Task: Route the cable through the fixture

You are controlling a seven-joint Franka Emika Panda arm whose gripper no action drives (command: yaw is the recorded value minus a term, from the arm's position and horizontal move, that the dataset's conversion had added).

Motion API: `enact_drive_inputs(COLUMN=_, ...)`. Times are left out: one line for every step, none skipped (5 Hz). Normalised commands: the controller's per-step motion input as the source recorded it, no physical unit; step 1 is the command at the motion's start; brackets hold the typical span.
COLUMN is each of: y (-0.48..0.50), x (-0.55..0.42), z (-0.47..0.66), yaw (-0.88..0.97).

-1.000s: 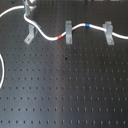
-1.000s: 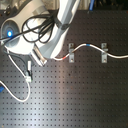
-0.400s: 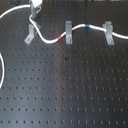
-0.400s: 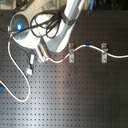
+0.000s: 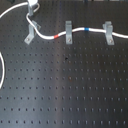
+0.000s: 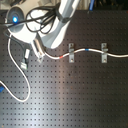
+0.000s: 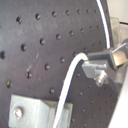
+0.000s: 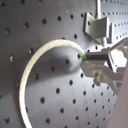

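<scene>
The white cable (image 5: 46, 35) runs from the first exterior view's right through two upright clips. Its blue band (image 5: 88, 30) and red band (image 5: 57, 36) lie either side of the middle clip. Past the red band it bends up to my gripper (image 5: 33, 9), which is shut on it. The slanted grey fixture (image 5: 30, 35) stands just below the gripper, and the cable passes close by its top. Whether it sits in the slot I cannot tell. In the second exterior view the gripper (image 6: 38, 50) is beside the fixture (image 6: 24, 58). Both wrist views show the cable (image 8: 45, 50) curving into the fingertips (image 7: 97, 64).
Two upright grey clips (image 5: 68, 31) (image 5: 107, 31) hold the cable on the black perforated board (image 5: 70, 85). A long slack loop of cable (image 6: 20, 99) lies at the second exterior view's left, under the arm (image 6: 57, 30) and its black hoses.
The gripper, still holding the cable, has shifted slightly near the fixture. The cable through the two upright clips has moved slightly.
</scene>
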Motion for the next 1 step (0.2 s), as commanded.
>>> enact_drive_inputs(y=0.088, x=0.168, z=0.28, yaw=0.06)
